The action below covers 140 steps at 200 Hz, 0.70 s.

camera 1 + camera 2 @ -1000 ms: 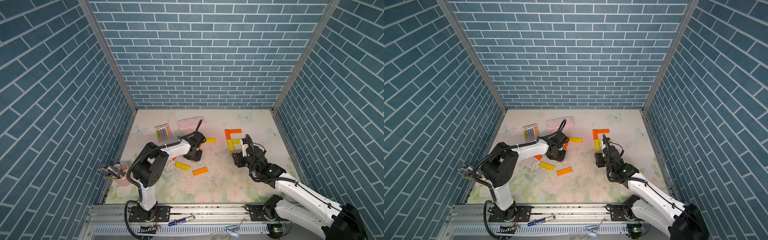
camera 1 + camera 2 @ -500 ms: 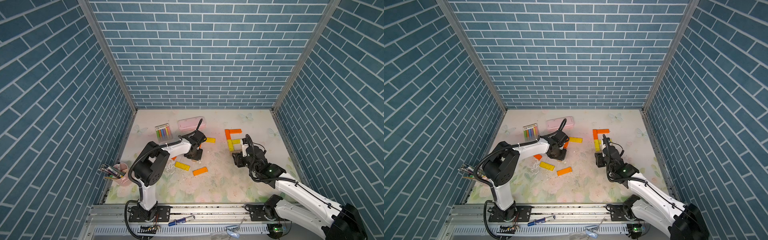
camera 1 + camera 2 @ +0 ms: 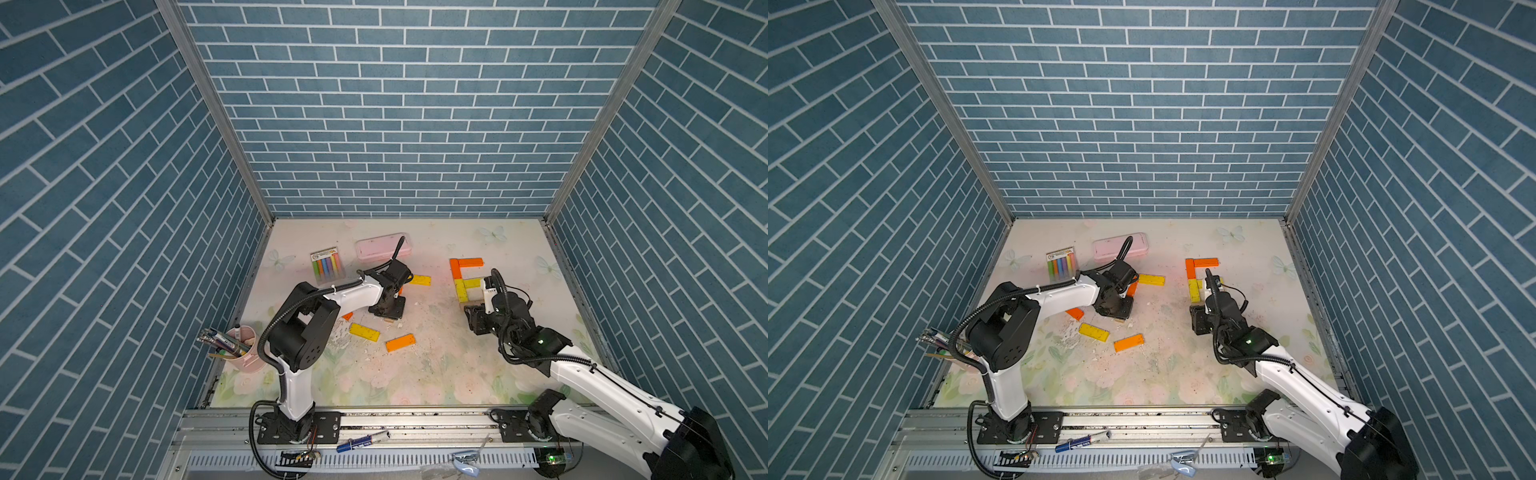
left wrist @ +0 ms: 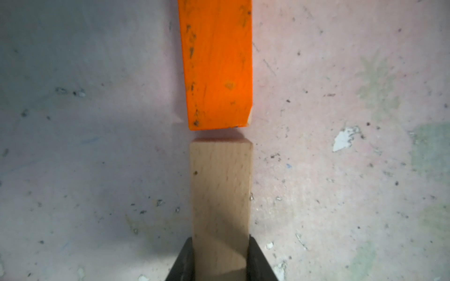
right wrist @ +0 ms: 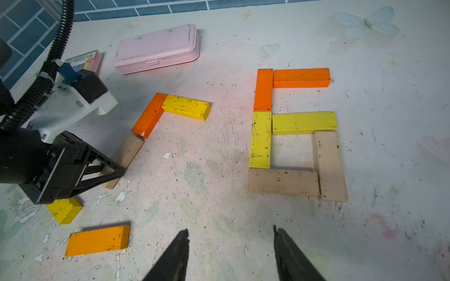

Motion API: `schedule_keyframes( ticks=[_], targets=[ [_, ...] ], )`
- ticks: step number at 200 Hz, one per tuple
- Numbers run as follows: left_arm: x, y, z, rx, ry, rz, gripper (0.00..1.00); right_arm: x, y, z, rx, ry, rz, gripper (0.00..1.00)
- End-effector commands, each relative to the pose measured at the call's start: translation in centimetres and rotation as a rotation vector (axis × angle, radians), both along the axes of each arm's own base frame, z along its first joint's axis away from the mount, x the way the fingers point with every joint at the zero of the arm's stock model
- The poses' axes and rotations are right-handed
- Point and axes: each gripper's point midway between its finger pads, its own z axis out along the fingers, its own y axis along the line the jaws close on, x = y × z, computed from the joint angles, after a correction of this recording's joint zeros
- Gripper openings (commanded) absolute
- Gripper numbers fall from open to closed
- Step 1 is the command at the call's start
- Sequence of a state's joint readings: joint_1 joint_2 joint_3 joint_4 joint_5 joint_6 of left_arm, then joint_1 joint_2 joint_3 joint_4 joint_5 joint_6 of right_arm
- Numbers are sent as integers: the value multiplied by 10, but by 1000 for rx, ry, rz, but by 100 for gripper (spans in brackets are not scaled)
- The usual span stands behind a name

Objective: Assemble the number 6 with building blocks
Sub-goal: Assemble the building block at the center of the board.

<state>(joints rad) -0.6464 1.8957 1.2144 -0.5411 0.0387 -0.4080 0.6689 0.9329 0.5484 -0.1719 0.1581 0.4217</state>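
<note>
The left gripper [image 4: 220,243] has its black jaws closed tight on the long sides of a pale tan flat wooden bar [image 4: 220,189], gripped near one end. The bar is smooth, unpainted and fine-grained, and its long axis runs straight out from the jaws. Its free end faces the chipped end of a bright orange painted wooden bar [image 4: 216,63], almost in line with it across a narrow gap. That bar's far end touches a scuffed yellow wooden bar [image 5: 186,110] at an angle.

The right gripper [image 5: 230,232] holds nothing. Its tapered black fingers stand roughly half apart, near the lower edge of the number 6 [image 5: 302,124].

This figure lies on the right part of the matt white floral tabletop [image 5: 194,170], which is flecked and chipped. It is six flat bars laid end to end: two orange above, two yellow in the middle, two tan closing the loop. Its spine points toward the back wall.

A loose orange block [image 5: 97,240] and a yellow block [image 5: 64,210] lie near the left gripper. A smooth pink rectangular case [image 5: 157,48] lies toward the back wall.
</note>
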Motion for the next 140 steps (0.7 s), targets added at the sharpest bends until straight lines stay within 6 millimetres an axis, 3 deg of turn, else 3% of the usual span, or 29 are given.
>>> schedule_keyframes(
  ticks=[1, 41, 65, 80, 105, 140],
  targets=[
    [-7, 13, -24, 57, 61, 28, 31, 0, -4, 0, -8, -6, -19, 57],
    [-7, 15, -20, 62, 54, 23, 35, 0, -4, 0, -8, -4, -16, 58],
    [-5, 19, -5, 74, 34, 12, 50, -1, -3, 2, -6, -6, -11, 61],
    [2, 26, 16, 67, 9, 1, 59, 0, -2, 6, -10, -15, -1, 64],
    [12, 41, 71, 8, -53, -6, 67, 0, -3, 15, -29, -33, 13, 67],
    [10, 66, 132, -23, -124, -29, 78, 1, 9, 23, -39, -60, 92, 69]
  ],
)
